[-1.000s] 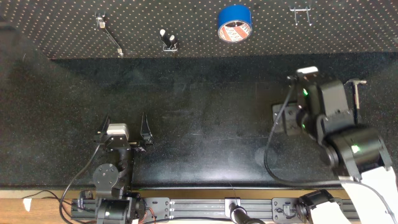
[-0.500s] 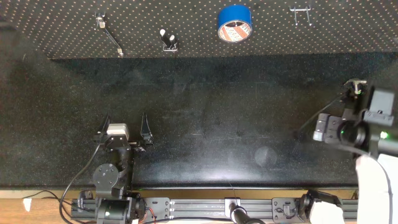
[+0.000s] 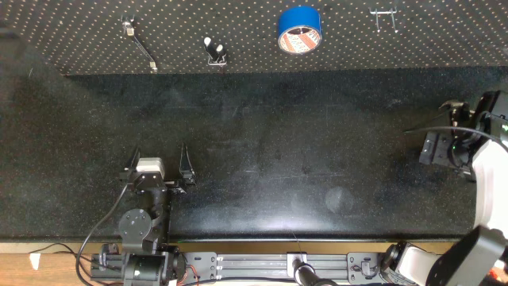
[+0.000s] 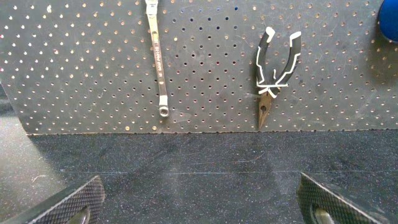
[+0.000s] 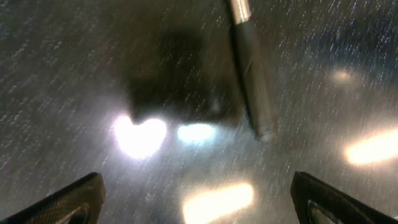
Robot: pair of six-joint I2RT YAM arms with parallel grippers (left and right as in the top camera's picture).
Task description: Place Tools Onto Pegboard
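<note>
Looks abt 3/4 done imo. Got 3 things up on the pegboard (image 3: pixel 238 24) already: wrench (image 4: pixel 159 62) hanging far left, pliers (image 4: pixel 266 99) just right of it, blue tape roll (image 3: pixel 299 30) further right again. Leaves one bare hook (image 3: pixel 383 17) at the far right w/ nothing on it, prob meant for the hammer (image 5: pixel 252 81). Can see that one lying flat on the desk (image 3: pixel 278 143) way over at the right edge, well apart from the board, head toward the far side. Hovering over its handle w/ the right claw (image 5: pixel 199 193), fingers spread wide, touching nothing, so no grab yet. Parked near-left w/ the left claw (image 3: pixel 159 163), also released and holding nothing, facing the wrench and pliers. So what's left, judging from this: clamp the hammer handle, lift, carry it far to that free hook, hang it. Could get fiddly bc of the handle sitting a bit off centre in the claw gap.
</note>
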